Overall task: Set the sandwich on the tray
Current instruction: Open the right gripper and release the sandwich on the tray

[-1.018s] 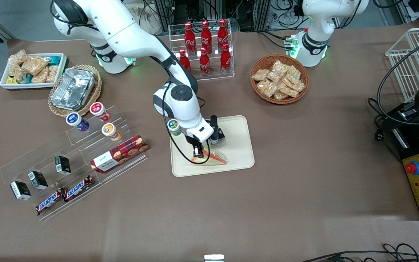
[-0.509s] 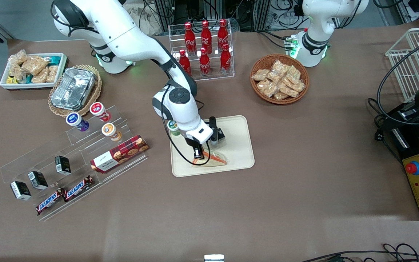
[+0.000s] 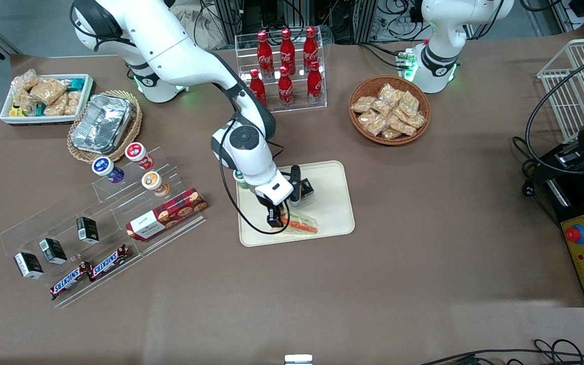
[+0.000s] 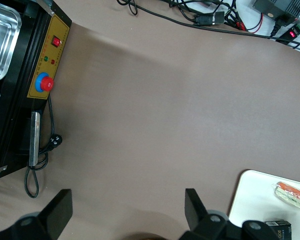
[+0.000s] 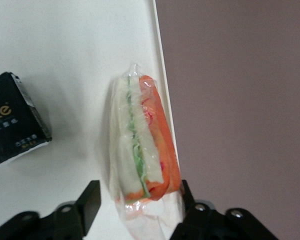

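The sandwich [image 3: 302,223], a clear-wrapped wedge showing its orange and green filling edge, lies on the cream-beige tray [image 3: 333,203], close to the rim nearest the front camera. In the right wrist view the sandwich [image 5: 140,150] rests on the tray [image 5: 65,55] beside its rim. My right gripper [image 3: 275,221] is low over the tray at the sandwich's end. Its fingers are open, one on each side of the wrap's end [image 5: 137,200], with a gap at one finger [image 5: 90,200]. The left wrist view shows the sandwich [image 4: 292,194] on the tray [image 4: 255,200].
A small black box [image 5: 12,120] lies on the tray near the sandwich. A green-lidded cup [image 3: 239,177] stands at the tray's edge by the arm. A cookie box [image 3: 166,214] and acrylic stand [image 3: 119,203] lie toward the working arm's end. A cola rack [image 3: 286,66] and snack basket [image 3: 389,109] stand farther back.
The sandwich has gone from tilted in the fingers to lying on the tray with its filling edge up. The gripper has opened and shifted slightly toward the working arm's end.
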Robot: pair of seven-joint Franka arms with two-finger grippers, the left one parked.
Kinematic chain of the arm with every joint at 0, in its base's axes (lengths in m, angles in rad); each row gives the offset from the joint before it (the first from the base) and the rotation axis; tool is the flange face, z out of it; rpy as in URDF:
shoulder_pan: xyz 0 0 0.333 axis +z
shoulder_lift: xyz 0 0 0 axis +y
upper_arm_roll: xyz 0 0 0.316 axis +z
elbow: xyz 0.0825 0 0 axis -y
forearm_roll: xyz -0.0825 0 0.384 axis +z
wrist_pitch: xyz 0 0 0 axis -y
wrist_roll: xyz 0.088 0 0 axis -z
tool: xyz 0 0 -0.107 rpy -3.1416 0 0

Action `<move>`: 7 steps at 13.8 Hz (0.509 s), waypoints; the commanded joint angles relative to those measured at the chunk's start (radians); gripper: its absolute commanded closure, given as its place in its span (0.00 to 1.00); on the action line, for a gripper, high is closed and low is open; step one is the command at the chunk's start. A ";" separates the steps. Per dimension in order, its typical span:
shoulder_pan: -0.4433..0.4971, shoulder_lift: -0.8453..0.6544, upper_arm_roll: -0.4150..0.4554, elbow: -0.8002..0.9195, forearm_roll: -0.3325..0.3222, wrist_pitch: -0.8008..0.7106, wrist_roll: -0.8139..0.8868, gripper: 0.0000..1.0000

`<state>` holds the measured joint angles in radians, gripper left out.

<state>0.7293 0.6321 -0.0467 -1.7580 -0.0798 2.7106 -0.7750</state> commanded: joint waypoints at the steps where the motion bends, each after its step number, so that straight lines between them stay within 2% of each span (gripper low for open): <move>1: -0.010 0.009 0.011 0.015 0.032 0.011 -0.026 0.01; 4: -0.010 -0.017 0.013 0.006 0.049 -0.011 -0.015 0.01; 5: -0.010 -0.043 0.013 -0.007 0.081 -0.049 -0.015 0.01; 7: -0.011 -0.112 0.002 -0.011 0.193 -0.212 0.000 0.01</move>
<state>0.7281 0.6022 -0.0458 -1.7553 0.0240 2.6337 -0.7727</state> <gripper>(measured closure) 0.004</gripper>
